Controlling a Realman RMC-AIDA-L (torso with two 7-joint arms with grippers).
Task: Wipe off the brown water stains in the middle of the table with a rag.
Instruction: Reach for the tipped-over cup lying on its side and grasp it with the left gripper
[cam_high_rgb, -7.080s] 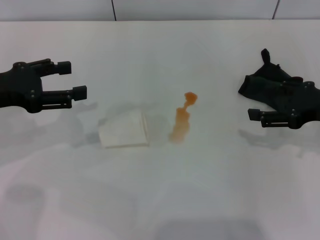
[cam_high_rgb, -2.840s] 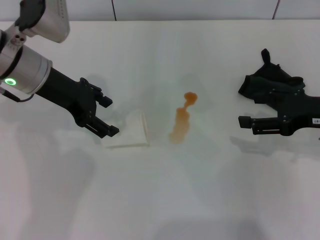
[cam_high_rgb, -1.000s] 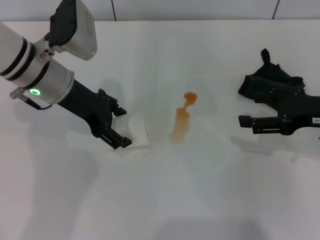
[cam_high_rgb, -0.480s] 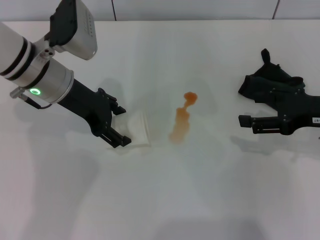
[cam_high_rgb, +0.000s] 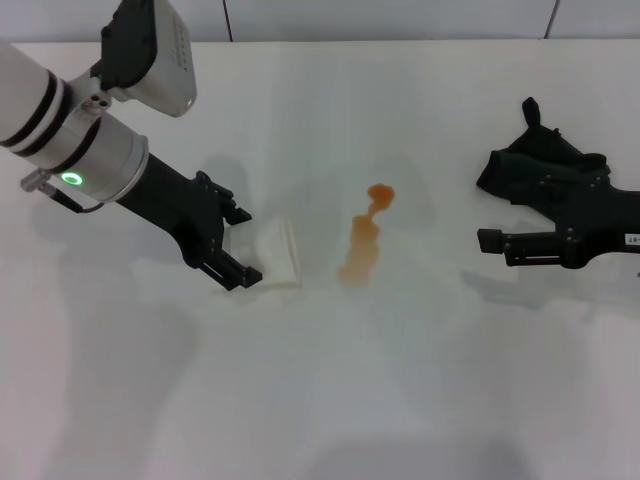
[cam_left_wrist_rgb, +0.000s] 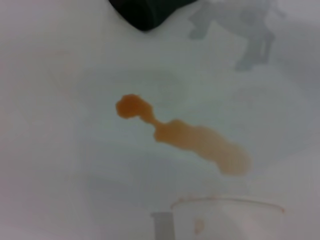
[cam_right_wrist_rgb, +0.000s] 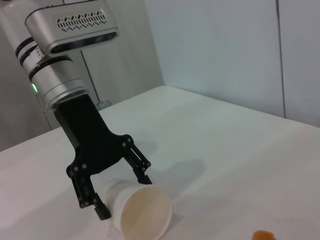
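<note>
Jaws: left gripper (cam_high_rgb: 238, 246) open, straddling the tipped paper cup (cam_high_rgb: 275, 255), not clamped; right gripper (cam_high_rgb: 502, 244) open, empty | progress: brown water stains (cam_high_rgb: 362, 243) unwiped mid-table (cam_high_rgb: 330, 400); rag (cam_high_rgb: 530, 160) untouched far right | pose: left arm slants down; right low beside rag

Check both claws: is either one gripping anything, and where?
Nothing is gripped. The left claw is open, straddling the base of the tipped pale cream paper cup. The right claw is open, by the black fabric rag.
</note>
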